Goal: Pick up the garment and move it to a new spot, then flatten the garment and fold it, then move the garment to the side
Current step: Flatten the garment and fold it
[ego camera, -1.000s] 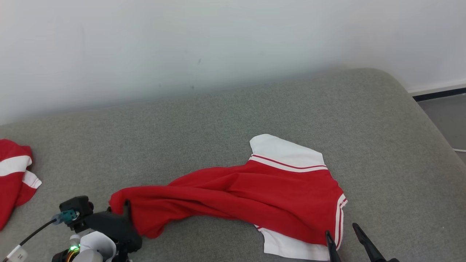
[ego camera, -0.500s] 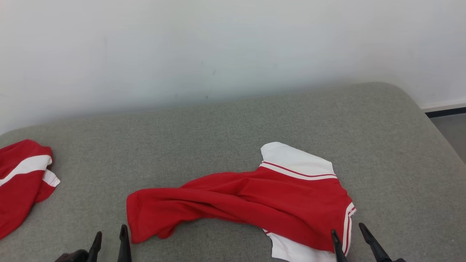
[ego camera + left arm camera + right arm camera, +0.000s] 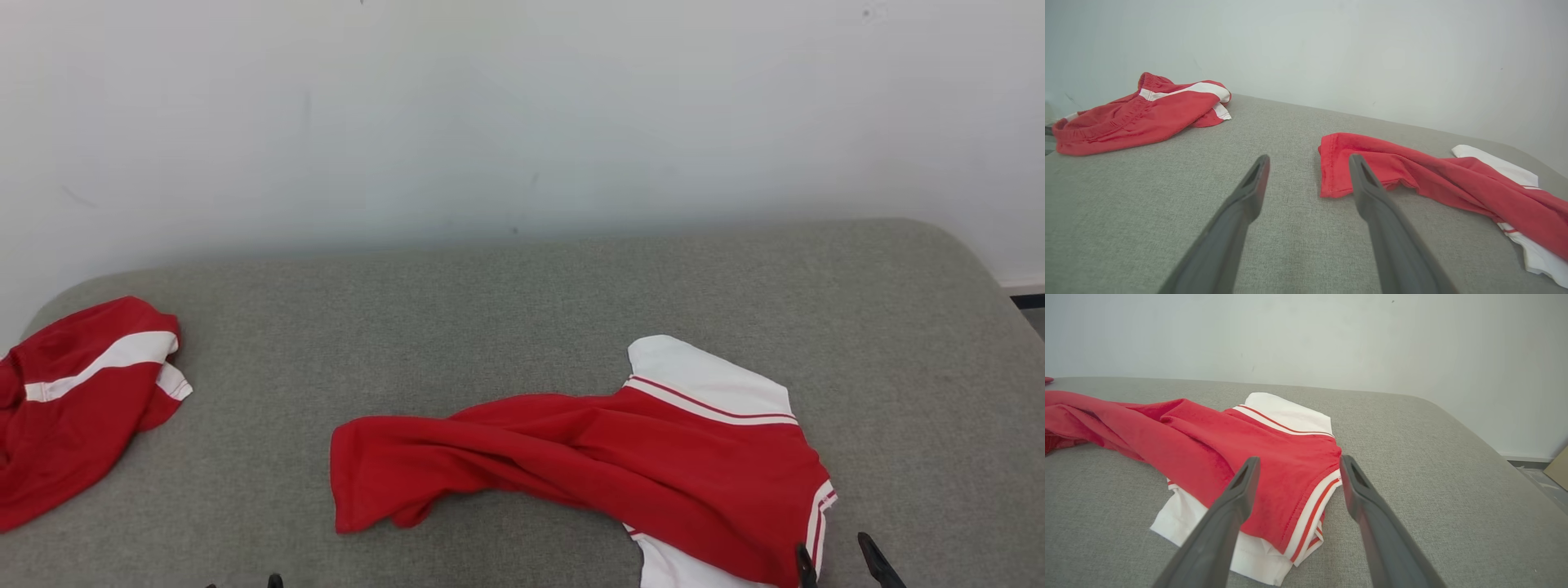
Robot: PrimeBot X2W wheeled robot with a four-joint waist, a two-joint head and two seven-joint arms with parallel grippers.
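The red and white shirt (image 3: 588,465) lies on the grey cushion (image 3: 490,310), a bit to the right of the middle and near the front edge. It is not flat. Its red left half is twisted into long folds, and its right end, with the white parts and thin stripes, lies smoother. Nothing holds it. The left gripper (image 3: 1308,159) has its two fingers spread wide with nothing between them, and it hangs just beside the red hem at the shirt's left end. The right gripper (image 3: 1299,459) is spread wide and empty too, and it hangs over the striped edge at the right end. The job now looks like making the shirt flat. To do it well, each gripper should pinch just one corner at its own end, low down by the cushion, and then both should pull apart slowly until the twist comes out. Grabbing a thick bunch would keep the folds in. The red shorts (image 3: 73,408) lie well apart at the far left, so they are not in the way.
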